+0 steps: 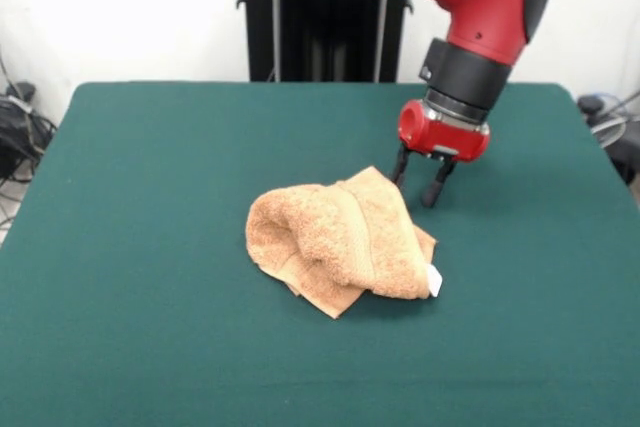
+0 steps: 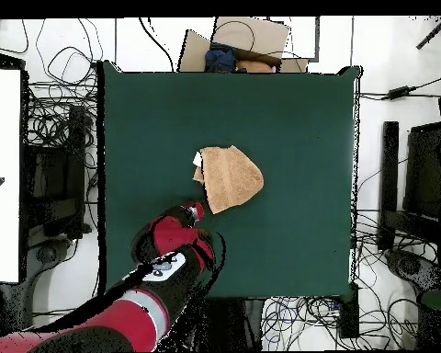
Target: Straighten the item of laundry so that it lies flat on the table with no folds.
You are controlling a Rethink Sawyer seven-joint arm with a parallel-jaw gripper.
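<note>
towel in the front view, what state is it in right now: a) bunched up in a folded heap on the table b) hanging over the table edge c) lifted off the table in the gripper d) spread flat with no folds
a, the towel lies crumpled and folded over itself on the table, with the open gripper just beside it, holding nothing.

The dark green table (image 1: pixel 150 197) carries only a crumpled orange-tan towel (image 1: pixel 335 242) near its middle.

Towel (image 1: pixel 340 243) on table (image 1: pixel 150 207), mid-table.
</note>
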